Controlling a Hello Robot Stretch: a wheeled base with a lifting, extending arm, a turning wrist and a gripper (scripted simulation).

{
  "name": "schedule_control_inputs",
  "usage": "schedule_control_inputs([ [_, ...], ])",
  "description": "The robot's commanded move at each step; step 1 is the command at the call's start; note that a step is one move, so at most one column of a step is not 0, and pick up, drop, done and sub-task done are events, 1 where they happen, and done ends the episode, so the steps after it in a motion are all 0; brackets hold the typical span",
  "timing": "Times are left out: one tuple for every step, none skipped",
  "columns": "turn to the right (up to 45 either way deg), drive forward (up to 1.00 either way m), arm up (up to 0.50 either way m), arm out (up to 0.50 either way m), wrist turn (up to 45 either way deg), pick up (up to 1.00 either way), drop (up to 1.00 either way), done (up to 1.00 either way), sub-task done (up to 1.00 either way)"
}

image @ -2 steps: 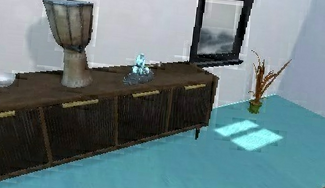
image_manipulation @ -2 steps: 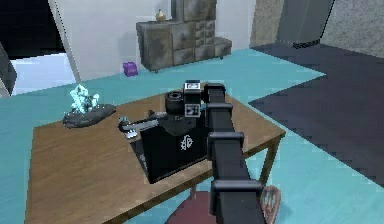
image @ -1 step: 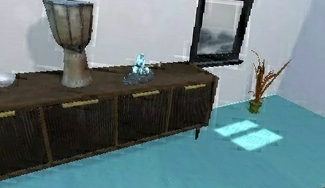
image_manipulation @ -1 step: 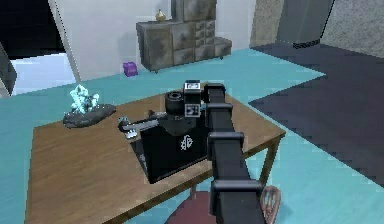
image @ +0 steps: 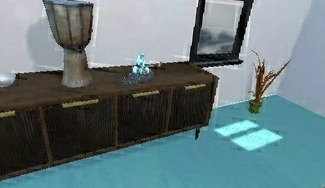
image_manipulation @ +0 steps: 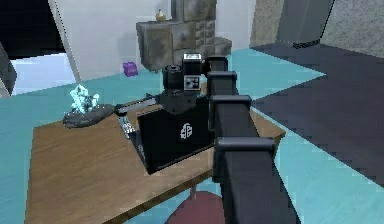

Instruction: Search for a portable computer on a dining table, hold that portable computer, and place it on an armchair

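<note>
In the arm side view a brown wooden table (image_manipulation: pixel 70 170) stands on a teal floor (image_manipulation: pixel 340 175), which meets a darker floor (image_manipulation: pixel 320 80) farther right. The portable computer (image_manipulation: pixel 178 138) stands near the middle of this table. It is black, its lid is raised, and a round emblem is on the lid's back. The dark arm (image_manipulation: pixel 245 160) reaches over the table just right of the computer. The jaws are at its far end; it cannot be told whether they are spread or pressed together, nor whether they hold anything. Left of them on the table lies a dark tray (image_manipulation: pixel 88 117) with a pale blue crystal ornament (image_manipulation: pixel 80 97). Beyond the table stands a grey stepped cabinet (image_manipulation: pixel 170 40). In the forward view a long dark sideboard (image: pixel 88 114) stands along a white wall (image: pixel 148 20) and carries a drum-shaped vase (image: pixel 68 37) and a small bowl (image: pixel 1 79). A potted plant (image: pixel 260 87) stands in the corner
</note>
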Motion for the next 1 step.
schedule_control_inputs([
  [0.0, 0.0, 0.0, 0.0, -45.0, 0.0, 0.0, 0.0, 0.0],
])
